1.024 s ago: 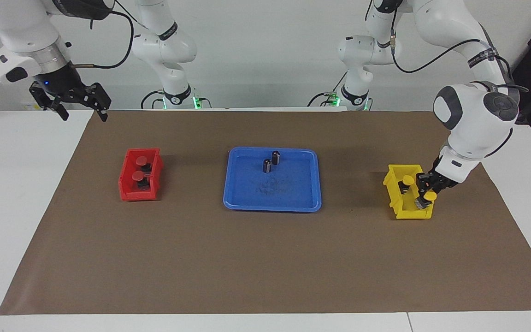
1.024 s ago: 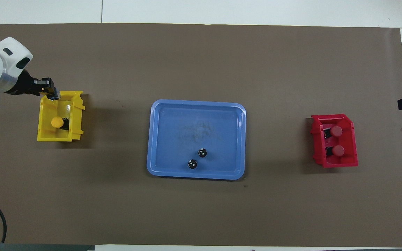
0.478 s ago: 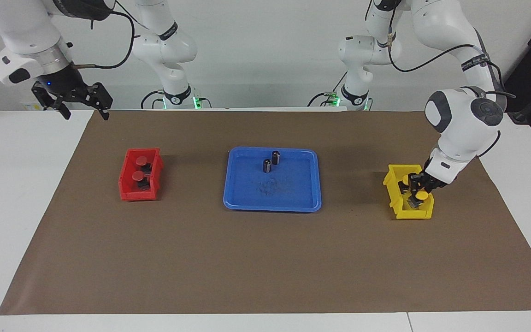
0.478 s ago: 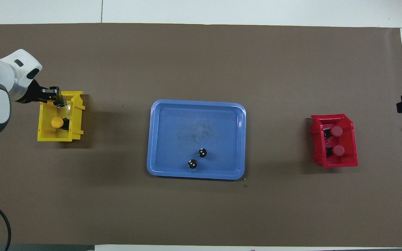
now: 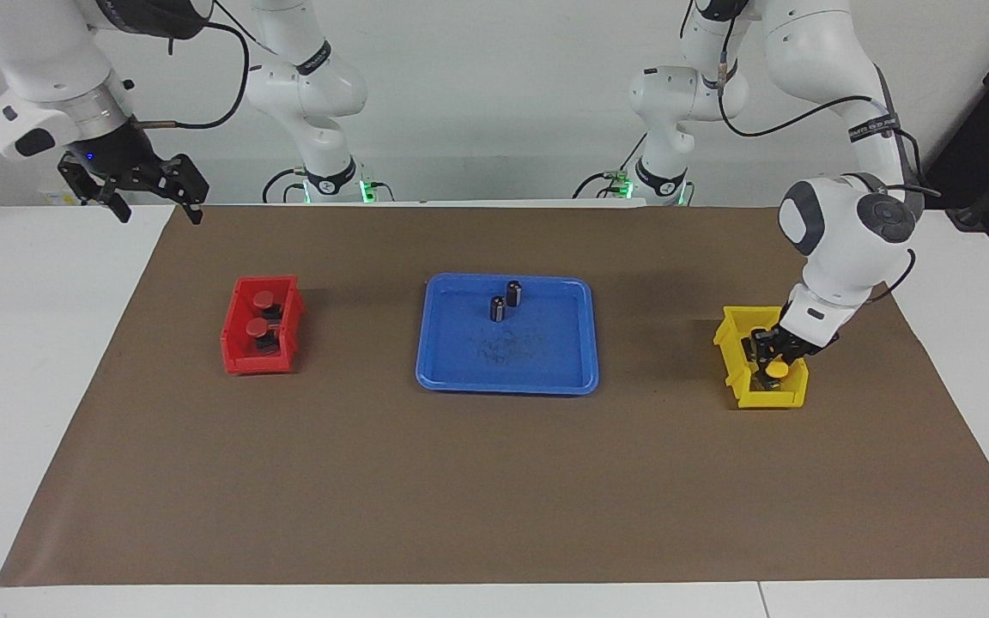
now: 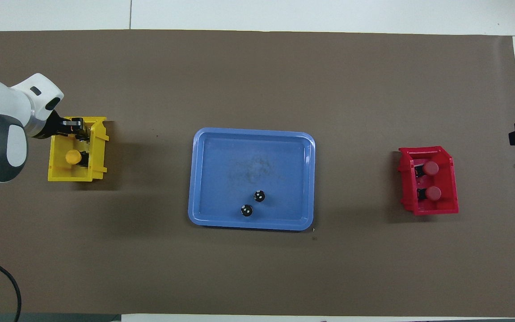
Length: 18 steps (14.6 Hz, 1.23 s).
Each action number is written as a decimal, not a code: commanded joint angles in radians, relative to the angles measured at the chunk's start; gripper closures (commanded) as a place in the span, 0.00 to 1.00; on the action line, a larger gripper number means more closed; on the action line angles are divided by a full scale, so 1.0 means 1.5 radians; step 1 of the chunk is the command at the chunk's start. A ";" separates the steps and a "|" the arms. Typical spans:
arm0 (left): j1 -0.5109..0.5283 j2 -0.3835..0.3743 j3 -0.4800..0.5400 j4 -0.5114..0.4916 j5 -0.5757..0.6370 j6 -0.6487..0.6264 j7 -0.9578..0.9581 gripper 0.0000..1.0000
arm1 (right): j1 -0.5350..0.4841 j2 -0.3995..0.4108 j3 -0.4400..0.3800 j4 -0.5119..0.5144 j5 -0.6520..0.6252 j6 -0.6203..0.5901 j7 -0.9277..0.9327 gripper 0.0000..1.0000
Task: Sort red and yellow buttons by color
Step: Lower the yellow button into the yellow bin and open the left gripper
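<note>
two yellow buttons were at the yellow bin (image 5: 731, 343): your overhead view showed one (image 6: 73, 157) resting inside, your facing view the other (image 5: 776, 370) pinched in the left gripper (image 5: 771, 365). both red buttons (image 5: 261, 314) lay in the red bin (image 5: 237, 356). the right gripper (image 5: 155, 199) waited, spread wide.

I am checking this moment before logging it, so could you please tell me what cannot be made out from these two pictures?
- Overhead view: the button held over the yellow bin is hidden by the left hand; only the other yellow button shows.
- Facing view: whether the held button touches the bin floor is hidden by the bin wall.
- Overhead view: the right hand is cut off by the picture's edge.
</note>
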 commanded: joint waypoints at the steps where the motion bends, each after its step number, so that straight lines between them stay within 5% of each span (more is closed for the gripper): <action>1: 0.001 -0.009 0.003 -0.013 0.016 0.022 0.004 0.63 | 0.002 -0.003 -0.002 -0.004 0.004 -0.008 0.007 0.00; 9: -0.003 -0.008 0.003 -0.005 0.016 0.015 0.003 0.37 | 0.002 -0.010 -0.002 -0.015 0.004 -0.012 0.006 0.00; 12: -0.005 -0.014 0.002 0.024 0.016 -0.016 0.003 0.01 | 0.003 -0.010 -0.003 -0.015 0.004 -0.012 0.006 0.00; 18: -0.053 -0.015 -0.001 0.228 0.017 -0.283 0.010 0.00 | 0.000 -0.022 -0.003 -0.039 0.004 -0.006 0.011 0.00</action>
